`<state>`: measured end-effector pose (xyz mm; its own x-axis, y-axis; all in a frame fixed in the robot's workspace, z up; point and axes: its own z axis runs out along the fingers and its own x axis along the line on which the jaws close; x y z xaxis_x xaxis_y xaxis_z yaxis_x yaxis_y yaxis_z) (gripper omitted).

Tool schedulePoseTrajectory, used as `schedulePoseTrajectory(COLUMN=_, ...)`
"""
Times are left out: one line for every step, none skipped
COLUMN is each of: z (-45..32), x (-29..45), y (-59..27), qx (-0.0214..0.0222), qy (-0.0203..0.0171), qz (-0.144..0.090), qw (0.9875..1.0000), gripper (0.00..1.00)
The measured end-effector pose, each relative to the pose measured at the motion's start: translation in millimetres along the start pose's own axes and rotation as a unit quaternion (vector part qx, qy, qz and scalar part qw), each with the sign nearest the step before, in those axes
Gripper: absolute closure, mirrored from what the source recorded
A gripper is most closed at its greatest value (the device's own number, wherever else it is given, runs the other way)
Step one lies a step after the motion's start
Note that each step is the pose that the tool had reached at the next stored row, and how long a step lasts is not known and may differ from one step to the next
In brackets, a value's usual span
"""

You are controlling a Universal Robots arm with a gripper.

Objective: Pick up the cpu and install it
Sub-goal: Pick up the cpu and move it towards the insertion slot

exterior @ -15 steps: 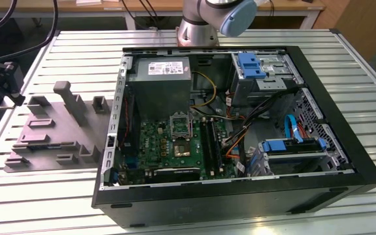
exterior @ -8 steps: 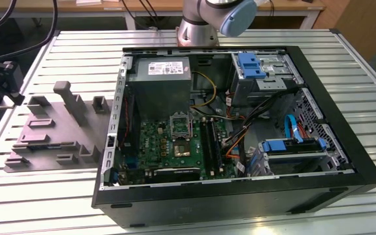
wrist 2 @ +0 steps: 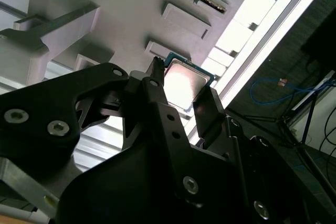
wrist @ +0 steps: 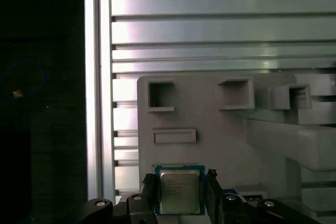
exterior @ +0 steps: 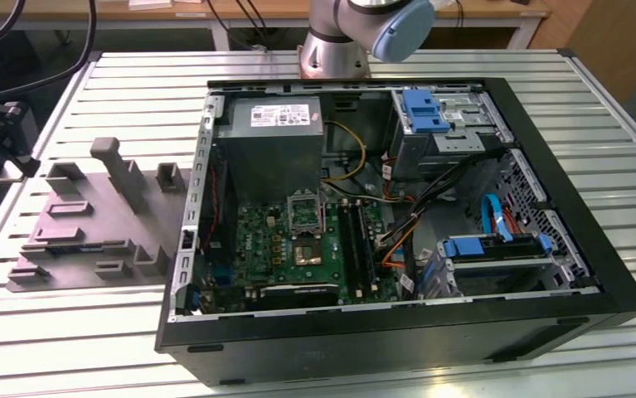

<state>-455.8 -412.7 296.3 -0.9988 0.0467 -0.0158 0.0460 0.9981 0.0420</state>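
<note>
hand point(wrist: 181, 179) clamped on cpu point(wrist: 179, 191) (flat square, silvery metal top) | over matte grey plastic fixture point(wrist: 226, 140)

One cpu point(wrist: 180, 195) (metal-topped), one hand point(wrist: 181, 178), one grey fixture point(exterior: 85, 224), one open computer case point(exterior: 406, 348).

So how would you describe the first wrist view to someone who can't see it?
A small square cpu with a silvery top sits gripped in the black tool. Behind it lies a grey plastic fixture with small pockets, on a table of aluminium slats.
</note>
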Motion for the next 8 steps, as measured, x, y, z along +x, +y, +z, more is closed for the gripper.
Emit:
schedulePoseTrajectory(z=-0.6, x=0.0, y=0.0, qx=0.0, qy=0.0, qz=0.0, qw=1.0, gripper=0.53)
schedulePoseTrajectory(z=-1.1, x=0.0, y=0.1, qx=0.0, qy=0.0001, qz=0.0, qw=1.0, gripper=0.53)
schedulePoseTrajectory(z=-1.6, x=0.0, y=0.1, qx=0.0, qy=0.0, qz=0.0, qw=1.0, gripper=0.53)
schedulePoseTrajectory(z=-2.0, x=0.0, y=0.1, qx=0.0, qy=0.0, qz=0.0, qw=1.0, gripper=0.53)
schedulePoseTrajectory(z=-2.5, x=0.0, y=0.1, qx=0.0, qy=-0.0001, qz=0.0, qw=1.0, gripper=0.53)
schedulePoseTrajectory(z=-3.0, x=0.0, y=0.2, qx=0.0, qy=0.0, qz=0.0, qw=1.0, gripper=0.53)
schedulePoseTrajectory(z=-3.4, x=-0.1, y=0.2, qx=0.0, qy=0.0, qz=0.0, qw=1.0, gripper=0.53)
schedulePoseTrajectory(z=-3.8, x=-0.1, y=0.2, qx=0.0, qy=0.0, qz=0.0, qw=1.0, gripper=0.53)
